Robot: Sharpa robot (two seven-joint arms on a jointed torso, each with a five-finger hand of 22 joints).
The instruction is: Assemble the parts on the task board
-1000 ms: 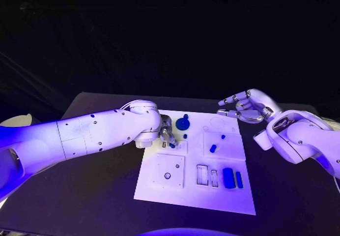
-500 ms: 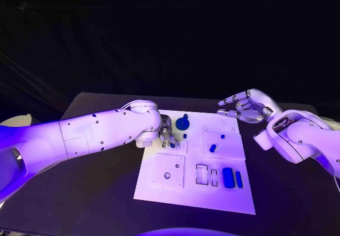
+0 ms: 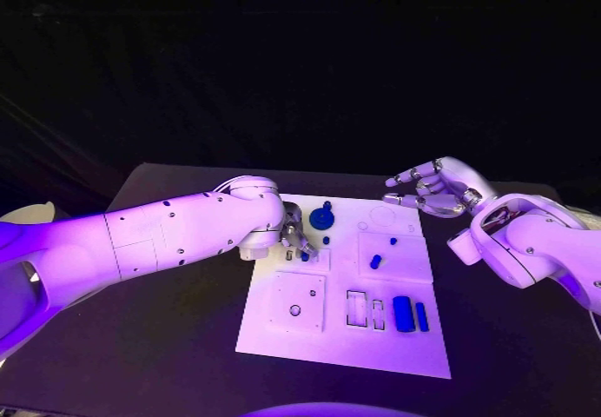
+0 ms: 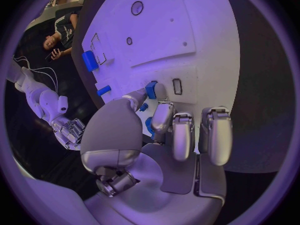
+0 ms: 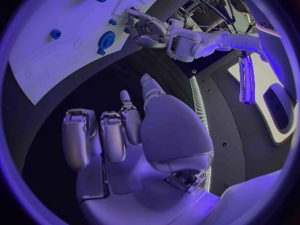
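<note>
The task board (image 3: pixel 345 334) lies in the middle of the black table (image 3: pixel 163 347), and the small blue parts are spread over it. The left hand (image 3: pixel 294 236) is over the board's edge at about 10 o'clock, and the left arm (image 3: pixel 150 239) covers most of it in the head view, so there the grip is hard to make out. In the left wrist view the fingers (image 4: pixel 164 120) pinch a small blue piece (image 4: pixel 150 89) against the thumb, beside a small rectangular slot (image 4: pixel 177 86) in the board; whether the piece already sits in a recess I cannot tell. The right hand (image 3: pixel 430 189) hovers above the board's corner at about 1 o'clock, its fingers apart and lightly curled, holding nothing. Compared with the picture of one second ago, almost nothing differs: both hands keep the same place and the parts lie as before. Around the left hand, a round blue part with a knob (image 3: pixel 322 217) stands toward 12 o'clock, just beside the hand. Two small blue pieces (image 3: pixel 376 260) lie near the board's centre. A wider blue block (image 3: pixel 403 314) and a narrow blue bar (image 3: pixel 422 317) lie side by side toward 5 o'clock, next to two rectangular slots (image 3: pixel 357 309). A square plate with a small hole (image 3: pixel 297 302) sits at about 7 o'clock.
</note>
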